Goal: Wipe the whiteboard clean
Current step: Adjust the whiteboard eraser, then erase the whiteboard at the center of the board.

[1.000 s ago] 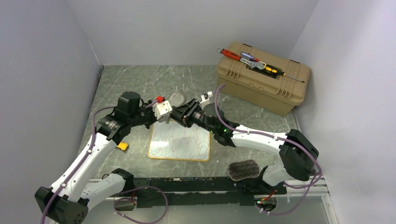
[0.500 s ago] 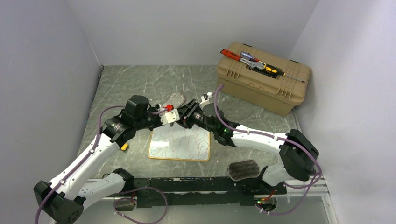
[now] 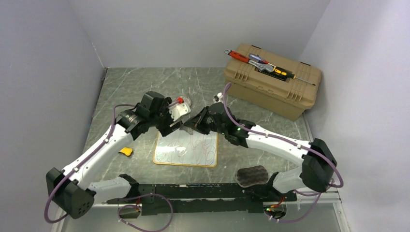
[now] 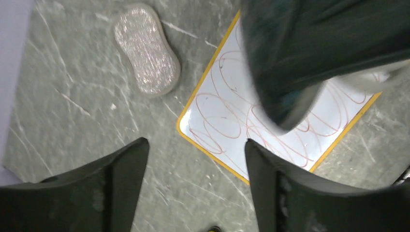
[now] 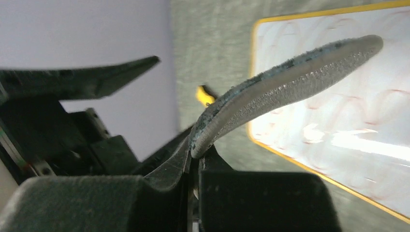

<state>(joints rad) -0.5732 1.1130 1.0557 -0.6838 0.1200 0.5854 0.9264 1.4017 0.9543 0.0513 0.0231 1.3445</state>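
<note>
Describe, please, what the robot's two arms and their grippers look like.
Both the left arm and right arm have white links with black joints, and a purple cable runs along each. The left gripper and right gripper have black tapering fingers. A small green light glows on the right arm.

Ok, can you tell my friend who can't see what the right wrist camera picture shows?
The right claw is shut on a thin floppy grey scrubby pad that sticks out over a glossy white rectangular whiteboard with a yellow frame, which is covered in faint reddish scribbles. The board lies on a grey marbled tabletop.
</note>
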